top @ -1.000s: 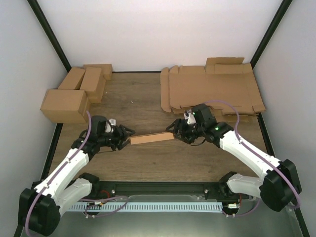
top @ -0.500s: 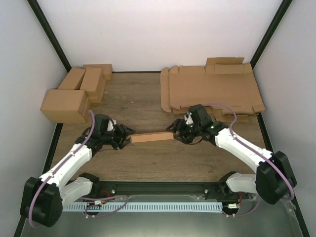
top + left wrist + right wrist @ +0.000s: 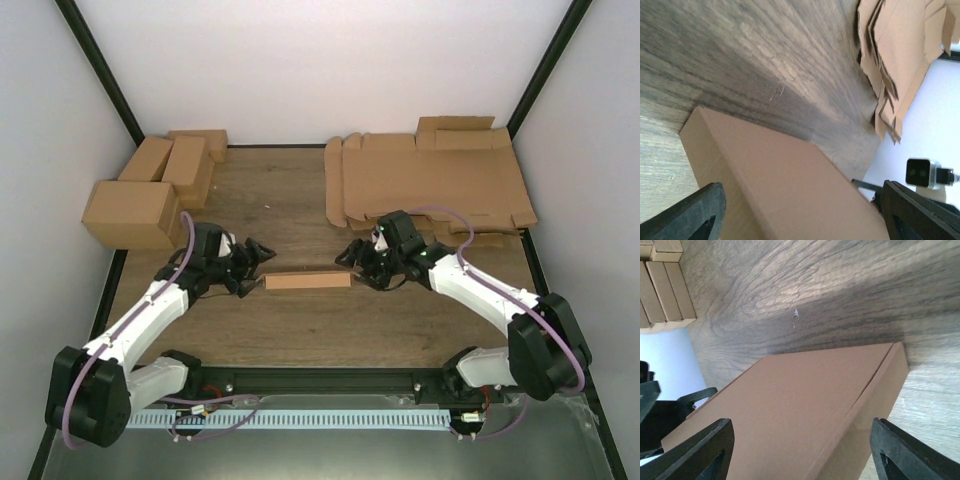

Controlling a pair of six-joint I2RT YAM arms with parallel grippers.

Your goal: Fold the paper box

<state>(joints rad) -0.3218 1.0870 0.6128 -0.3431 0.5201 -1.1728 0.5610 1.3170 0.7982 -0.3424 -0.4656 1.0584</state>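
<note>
Looking down, we see the box (image 3: 308, 281) standing closed on the table (image 3: 300, 330) between both arms. The left gripper (image 3: 254, 266) and right gripper (image 3: 352, 262) sit just off its ends, fingers apart. Finished boxes (image 3: 150, 190) stand far left, flat sheets (image 3: 430, 185) far right.

Left arm (image 3: 140, 318) and right arm (image 3: 490, 295): white moulded link shells between black joint housings; large black shoulder housing (image 3: 95, 400) at each base; one lilac cable (image 3: 183, 250) per arm, routed externally (looping clear of the shell near the wrist); left gripper (image 3: 256, 268) and right gripper (image 3: 350, 266) black throughout; fingers (image 3: 695, 220) matte, angular in outline.
</note>
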